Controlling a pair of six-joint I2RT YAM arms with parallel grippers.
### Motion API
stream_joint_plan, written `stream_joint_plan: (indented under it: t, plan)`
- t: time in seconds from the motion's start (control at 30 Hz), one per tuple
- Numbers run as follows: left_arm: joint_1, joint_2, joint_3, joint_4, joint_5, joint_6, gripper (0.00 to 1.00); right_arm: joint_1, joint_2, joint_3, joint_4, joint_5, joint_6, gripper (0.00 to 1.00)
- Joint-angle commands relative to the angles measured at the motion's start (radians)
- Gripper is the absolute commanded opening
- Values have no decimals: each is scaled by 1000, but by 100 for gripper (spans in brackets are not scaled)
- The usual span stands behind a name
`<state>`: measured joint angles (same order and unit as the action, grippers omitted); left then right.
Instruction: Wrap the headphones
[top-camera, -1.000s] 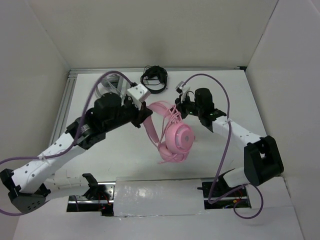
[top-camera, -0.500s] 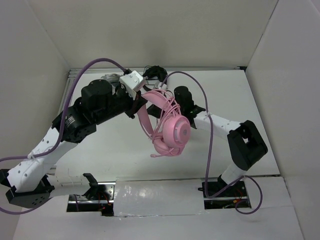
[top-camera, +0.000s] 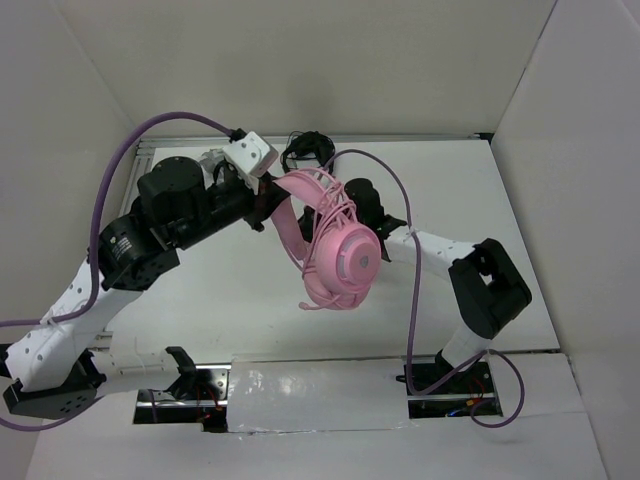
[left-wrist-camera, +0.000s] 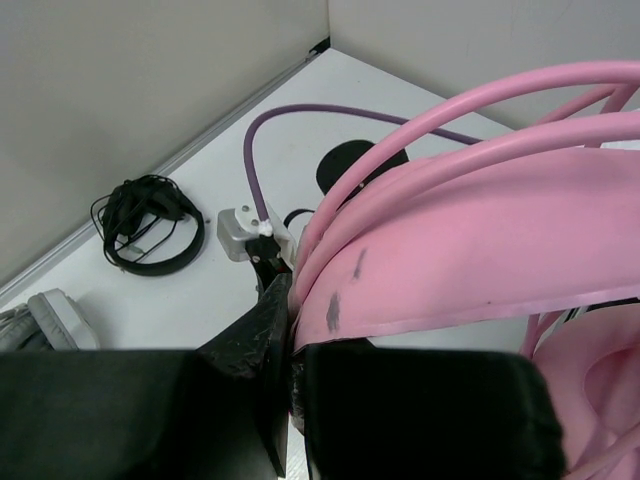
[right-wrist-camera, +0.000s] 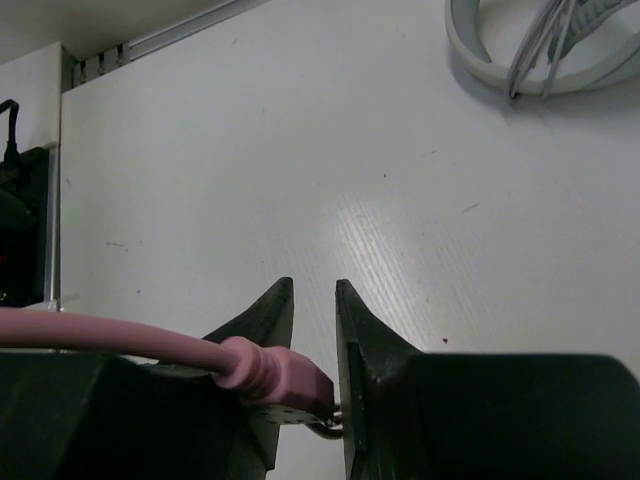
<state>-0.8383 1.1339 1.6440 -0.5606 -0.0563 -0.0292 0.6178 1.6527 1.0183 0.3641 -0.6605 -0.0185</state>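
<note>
Aloft, not resting: the headphones (top-camera: 335, 255) hang over the middle of the surface (top-camera: 225, 300), between the two arms. The left pincer (left-wrist-camera: 290, 335) is pressed together on the headband (left-wrist-camera: 480, 260) near its far end. From there the band's long arc runs toward the near edge, down to the earcup (top-camera: 352, 265). Loops of cable (top-camera: 336, 205) already cross the band. The right pincer (right-wrist-camera: 312, 292) is narrowly parted. The plug (right-wrist-camera: 278, 375) lies against one finger with its metal tip in the gap, and we cannot tell whether it is truly pinched. We judge that the coming move turns on this: the loose end sits with the right arm, just beyond and beneath the earcup, and the band lies across its path, so the last turn must pass round the band's short way. The right arm is plainly the nearer to that end. From overhead the earcup hides the right pincer in part, and only its wrist view shows the plug and the bare surface below. The left wrist view shows the bite on the band. It also shows the black set (left-wrist-camera: 150, 225) well apart by the far wall, and the grey-white set (left-wrist-camera: 40, 320) at the frame's edge.
</note>
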Motion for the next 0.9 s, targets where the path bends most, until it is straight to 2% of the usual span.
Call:
stream_joint_plan:
  t: [0.0, 0.1, 0.17, 0.4, 0.57, 0.77, 0.8, 0.87]
  plan:
    - [-10, -60, 69, 237, 33, -61, 0, 7, -19, -30, 18, 33, 8, 31]
    - [-10, -62, 91, 228, 44, -61, 0, 7, -5, -27, 24, 38, 12, 32]
    - [-10, -59, 108, 222, 39, -60, 0, 7, 8, -21, 24, 38, 14, 37]
    - [-10, -65, 122, 232, 35, -64, 0, 7, 41, -27, 53, 15, 47, 37]
    - [-10, -59, 140, 223, 46, -72, 0, 10, 59, -46, 142, -5, 84, 34]
    - [-10, -60, 151, 222, 42, -80, 0, 34, 76, -55, 190, 1, 98, 24]
    - [-10, -63, 148, 231, 33, -84, 0, 37, 76, -58, 202, 1, 106, 14]
    - [-12, -62, 145, 245, -25, -89, 0, 49, 73, -86, 226, 21, 114, 3]
